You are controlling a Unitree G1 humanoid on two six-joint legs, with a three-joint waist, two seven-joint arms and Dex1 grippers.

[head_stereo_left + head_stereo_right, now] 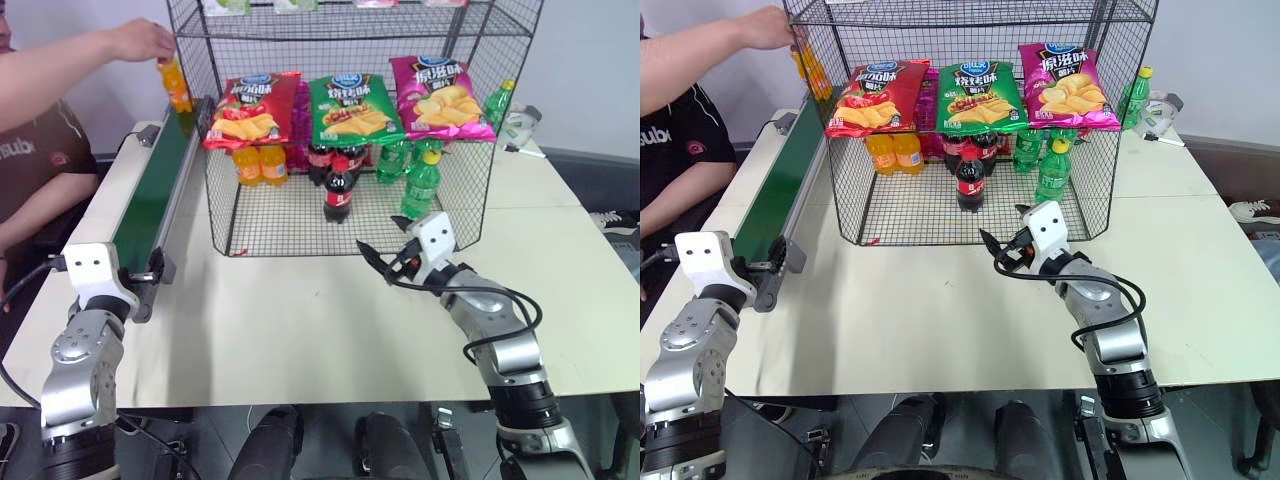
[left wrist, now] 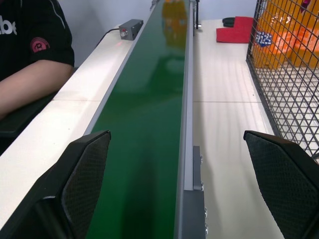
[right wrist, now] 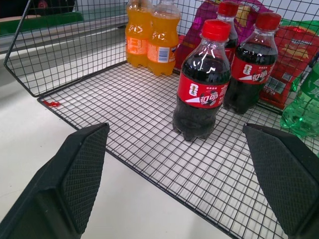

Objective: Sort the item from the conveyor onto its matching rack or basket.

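A person's hand [image 1: 140, 40] holds the item, an orange soda bottle [image 1: 176, 85], upright at the far end of the conveyor [image 1: 150, 195]. The dark green belt [image 2: 144, 124] runs away from my left gripper [image 2: 174, 134], which stands open and empty at the belt's near end. The rack [image 1: 222, 215], a tall black wire-mesh shelf, stands in the middle of the table. My right gripper [image 1: 385, 250] is open and empty just in front of the rack's open side, pointing at a cola bottle [image 3: 202, 94].
On the rack floor stand orange soda bottles [image 1: 260, 165], cola bottles [image 1: 338, 190] and green soda bottles [image 1: 420, 185]. Red, green and pink crisp bags [image 1: 350, 110] hang above them. The person [image 1: 40, 150] sits at the table's left. A red object [image 2: 234, 32] lies to the right of the belt.
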